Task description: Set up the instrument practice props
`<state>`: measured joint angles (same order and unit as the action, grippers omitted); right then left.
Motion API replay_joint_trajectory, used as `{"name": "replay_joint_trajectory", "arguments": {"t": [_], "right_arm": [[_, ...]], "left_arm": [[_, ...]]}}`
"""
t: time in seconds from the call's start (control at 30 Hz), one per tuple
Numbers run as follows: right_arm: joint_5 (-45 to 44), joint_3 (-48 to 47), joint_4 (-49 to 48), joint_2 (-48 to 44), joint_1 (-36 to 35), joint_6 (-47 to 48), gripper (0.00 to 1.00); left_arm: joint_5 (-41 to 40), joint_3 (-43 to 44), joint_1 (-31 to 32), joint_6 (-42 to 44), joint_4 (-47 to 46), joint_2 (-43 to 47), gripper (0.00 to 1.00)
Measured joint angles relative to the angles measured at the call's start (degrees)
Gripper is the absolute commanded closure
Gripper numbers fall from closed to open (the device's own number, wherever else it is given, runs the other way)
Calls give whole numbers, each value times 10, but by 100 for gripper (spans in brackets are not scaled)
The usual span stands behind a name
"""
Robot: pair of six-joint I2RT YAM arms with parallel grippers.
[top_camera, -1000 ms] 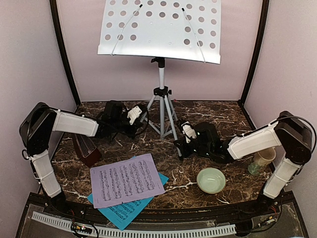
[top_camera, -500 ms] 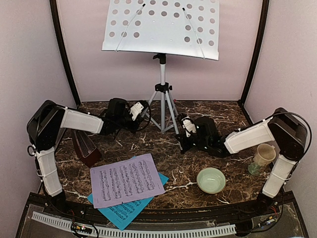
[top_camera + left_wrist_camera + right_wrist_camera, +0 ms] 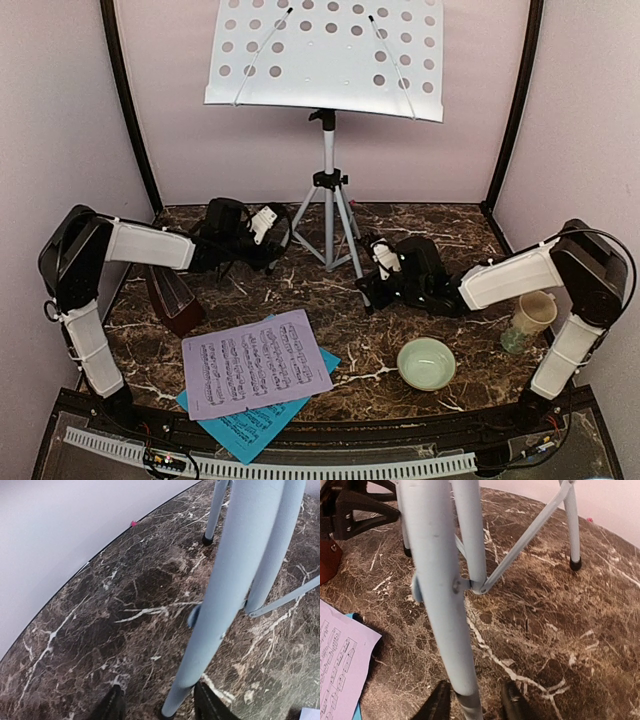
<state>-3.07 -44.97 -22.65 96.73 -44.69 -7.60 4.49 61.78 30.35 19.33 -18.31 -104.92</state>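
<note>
Silver tripod music stand (image 3: pixel 327 150): upright at back centre of the marble table (image 3: pixel 440 232), with its white perforated desk (image 3: pixel 325 55) tilted overhead.

We note the left gripper (image 3: pixel 280 235) low at the stand's left leg (image 3: pixel 220 605). In the left wrist view its fingers (image 3: pixel 112 706) straddle the foot of the leg with table showing on both sides. The jaws are parted and hold nothing.

The right gripper (image 3: pixel 367 288) is low at the right leg (image 3: pixel 442 580). Its jaws are also parted: one finger (image 3: pixel 440 702) is just beside the tube, contact uncertain, and the other is clear of it. We see no grip.

The lavender page (image 3: pixel 258 362) lies over the cyan page (image 3: pixel 250 425), front left. The metronome (image 3: pixel 172 297) stands left of the pages, partly under the left arm. The pale green bowl (image 3: pixel 426 362) and the cream mug (image 3: pixel 530 320) sit front right.
</note>
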Motion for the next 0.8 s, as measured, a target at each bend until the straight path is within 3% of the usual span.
{"name": "replay_joint_trajectory", "arguments": {"t": [0.1, 0.2, 0.47, 0.8], "right_arm": [[-5, 0, 34, -27, -1, -10, 29], [-8, 0, 55, -73, -6, -18, 22], [39, -37, 108, -142, -27, -56, 26], [151, -126, 151, -26, -77, -190, 26]], "left_arm": [[-1, -4, -3, -21, 26, 30, 28], [0, -4, 0, -48, 51, 66, 28], [7, -38, 30, -131, 105, 151, 29], [1, -136, 66, -192, 124, 210, 29]]}}
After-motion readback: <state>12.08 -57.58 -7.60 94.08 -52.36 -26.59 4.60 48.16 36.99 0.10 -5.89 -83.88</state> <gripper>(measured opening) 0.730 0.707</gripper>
